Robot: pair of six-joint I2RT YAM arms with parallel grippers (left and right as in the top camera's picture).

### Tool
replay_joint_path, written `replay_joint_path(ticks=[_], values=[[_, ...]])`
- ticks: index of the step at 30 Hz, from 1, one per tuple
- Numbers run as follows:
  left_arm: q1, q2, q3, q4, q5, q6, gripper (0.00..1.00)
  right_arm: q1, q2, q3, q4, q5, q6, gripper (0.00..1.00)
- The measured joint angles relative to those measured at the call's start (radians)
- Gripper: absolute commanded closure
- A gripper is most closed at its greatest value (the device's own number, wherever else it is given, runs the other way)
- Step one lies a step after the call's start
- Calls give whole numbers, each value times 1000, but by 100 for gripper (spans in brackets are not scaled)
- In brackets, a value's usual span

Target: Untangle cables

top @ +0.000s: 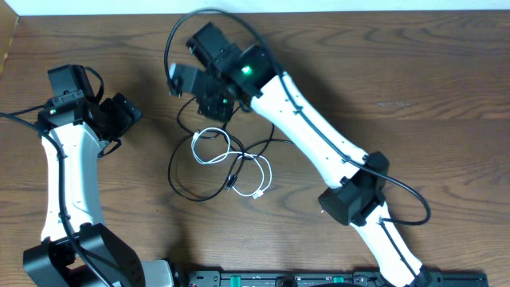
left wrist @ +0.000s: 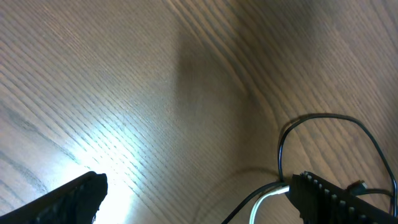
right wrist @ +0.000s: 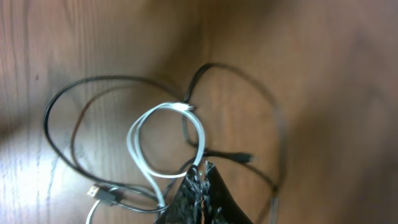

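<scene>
The white cable (right wrist: 132,142) and black cable (right wrist: 48,124) lie tangled together near the table's middle. The right gripper (right wrist: 202,171) is pinched closed, seemingly on the white cable's loop. Toward the left edge, the left gripper (left wrist: 199,185) hangs wide open, holding nothing.

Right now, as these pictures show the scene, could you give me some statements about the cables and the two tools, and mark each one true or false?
1. The left tool is open. True.
2. The right tool is wide open. False: it is shut, right at the white cable.
3. The white cable forms a loop on the table. True.
4. The left tool holds a black cable. False: it holds nothing; the black cable lies on the table.
</scene>
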Motion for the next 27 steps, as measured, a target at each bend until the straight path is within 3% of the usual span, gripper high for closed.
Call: replay_joint_path(ticks=[5,14,19,27], values=[[0,0,0,0,0,0,2,-18,-27,37,-11,-2,9,46],[0,0,0,0,0,0,2,-6,-29,-122,-60,-57,-5,33],[0,0,0,0,0,0,2,22,-29,-295,-63,-81,-82,34],[0,0,0,0,0,0,2,34,-29,-542,124,-142,-189,29]])
